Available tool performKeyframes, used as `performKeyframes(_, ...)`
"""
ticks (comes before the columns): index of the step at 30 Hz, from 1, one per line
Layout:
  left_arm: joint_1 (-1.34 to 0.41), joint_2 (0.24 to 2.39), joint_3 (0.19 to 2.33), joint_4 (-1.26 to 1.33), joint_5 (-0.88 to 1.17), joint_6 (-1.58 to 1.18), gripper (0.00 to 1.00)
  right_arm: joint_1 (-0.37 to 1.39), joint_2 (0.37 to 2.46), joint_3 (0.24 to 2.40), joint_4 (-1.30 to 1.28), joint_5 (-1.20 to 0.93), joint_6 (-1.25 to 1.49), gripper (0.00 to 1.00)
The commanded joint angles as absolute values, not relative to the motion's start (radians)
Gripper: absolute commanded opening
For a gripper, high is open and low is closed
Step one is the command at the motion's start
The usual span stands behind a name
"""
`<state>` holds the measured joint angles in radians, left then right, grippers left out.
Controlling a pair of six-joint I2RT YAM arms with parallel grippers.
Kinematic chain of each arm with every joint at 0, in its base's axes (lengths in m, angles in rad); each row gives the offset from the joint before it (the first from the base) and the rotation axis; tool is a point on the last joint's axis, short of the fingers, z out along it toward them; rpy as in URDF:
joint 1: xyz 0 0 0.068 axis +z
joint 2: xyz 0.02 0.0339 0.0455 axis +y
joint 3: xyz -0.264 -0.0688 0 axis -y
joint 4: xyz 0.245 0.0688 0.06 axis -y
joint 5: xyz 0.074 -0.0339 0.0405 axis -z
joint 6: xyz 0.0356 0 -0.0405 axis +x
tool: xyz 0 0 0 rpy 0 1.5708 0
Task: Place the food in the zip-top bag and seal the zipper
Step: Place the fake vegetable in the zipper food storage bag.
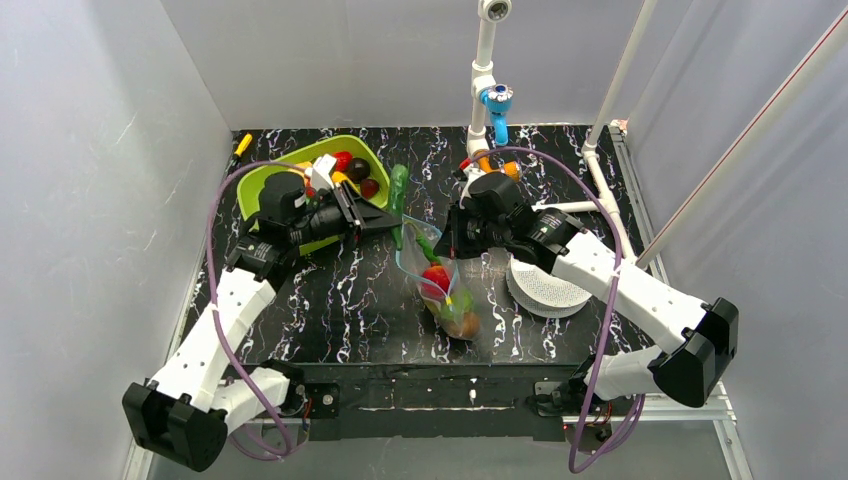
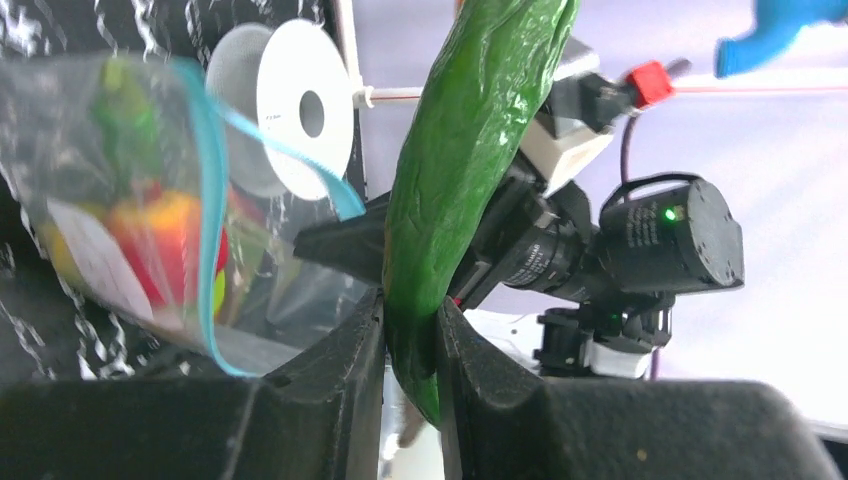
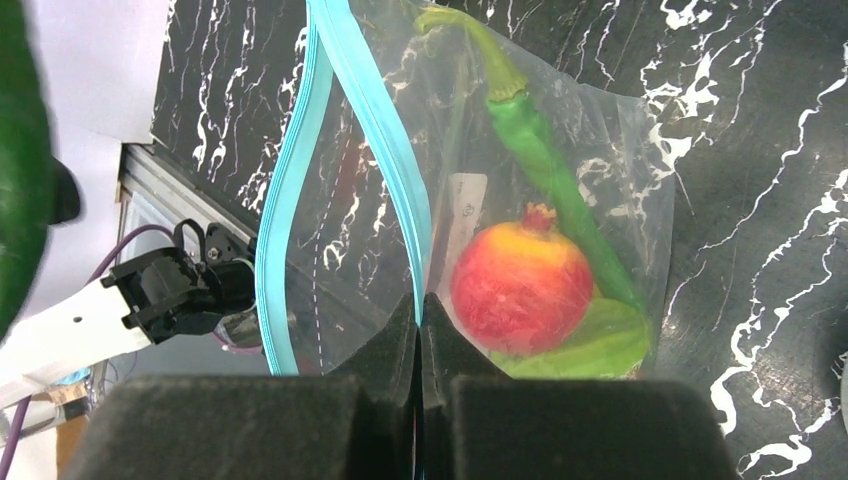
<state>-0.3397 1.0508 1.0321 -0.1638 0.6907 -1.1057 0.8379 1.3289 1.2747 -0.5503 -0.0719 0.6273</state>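
- My left jaws pinch a long green cucumber [image 2: 470, 150] near one end. Most of its length juts past them, just beside the mouth of the zip-top bag [image 1: 440, 285].
- My right jaws are pressed together on the bag's lip at the blue zipper [image 3: 290, 200], holding the mouth lifted and parted.
- Inside the bag are a red-and-yellow pomegranate [image 3: 520, 285], a green chilli [image 3: 545, 170] and a flat green piece [image 3: 600, 345]. Whatever lies deeper is too bunched to name.
- The cucumber looks stiff, glossy and light. Gripped this close to its end it could swivel, so I judge a hold nearer the middle steadier, and it should enter the bag tip first.
- The bag is thin, crinkly and limp and keeps no shape of its own. The firmer zipper strip is the place to grip, not the film.
- More food [image 1: 355, 170] sits in a lime-green tray [image 1: 262, 188], close to the bag on my left arm's side.
- The bag rests on a black, white-veined tabletop [image 1: 330, 300]. A white round disc [image 1: 545, 290] lies just beside the bag on the side away from the tray, and plain pale walls enclose the scene.
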Motion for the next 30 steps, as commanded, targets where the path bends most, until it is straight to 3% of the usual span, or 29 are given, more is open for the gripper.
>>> performKeyframes(1, -0.374, 1.036, 0.976, -0.264, 0.657, -1.325, 0.00, 0.833, 1.328, 1.324, -0.517, -0.030, 0.635, 0.01)
performKeyframes(5, -0.417, 1.092, 1.014, -0.274, 0.737, -1.373, 0.00, 0.833, 1.336, 1.328, -0.508, -0.034, 0.634, 0.01)
performKeyframes(16, -0.508, 1.045, 0.930, -0.388, 0.613, -1.586, 0.00, 0.833, 1.339, 1.318, -0.512, 0.034, 0.631, 0.01)
performKeyframes(30, -0.572, 1.087, 0.971, -0.413, 0.555, -1.627, 0.00, 0.833, 1.329, 1.307, -0.487, 0.007, 0.618, 0.01)
